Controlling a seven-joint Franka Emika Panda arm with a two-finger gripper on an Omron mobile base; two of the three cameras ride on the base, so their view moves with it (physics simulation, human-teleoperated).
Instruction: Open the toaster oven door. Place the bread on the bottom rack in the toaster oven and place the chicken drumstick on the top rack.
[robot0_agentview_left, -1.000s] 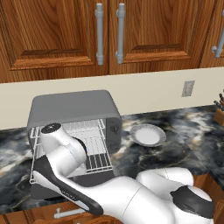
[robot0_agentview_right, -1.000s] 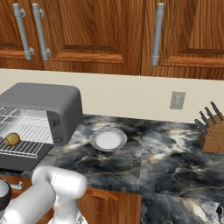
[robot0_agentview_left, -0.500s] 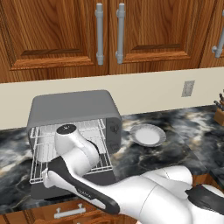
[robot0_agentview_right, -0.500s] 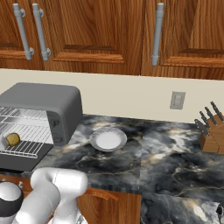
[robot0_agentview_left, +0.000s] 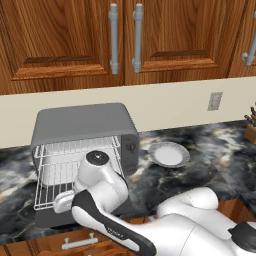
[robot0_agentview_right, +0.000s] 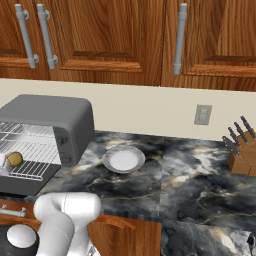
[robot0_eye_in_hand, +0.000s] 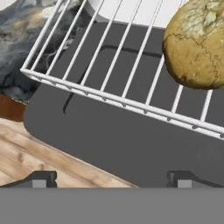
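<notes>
Your hand view is showing the bread (robot0_eye_in_hand: 199, 43) sitting on the bottom rack (robot0_eye_in_hand: 105, 83) above the toaster oven door (robot0_eye_in_hand: 131, 144); your gripper (robot0_eye_in_hand: 109, 178) is gaping wide, holding nothing. Your right base view is adding a plate (robot0_agentview_right: 123, 159).

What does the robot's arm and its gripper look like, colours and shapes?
The white, glossy arm is built of thick rounded segments, with a broad dark band curving along one link and a dark joint at the lower right. A round white cap with a dark disc tops one joint. The gripper shows as two small dark grey finger tips. No cables are visible.
</notes>
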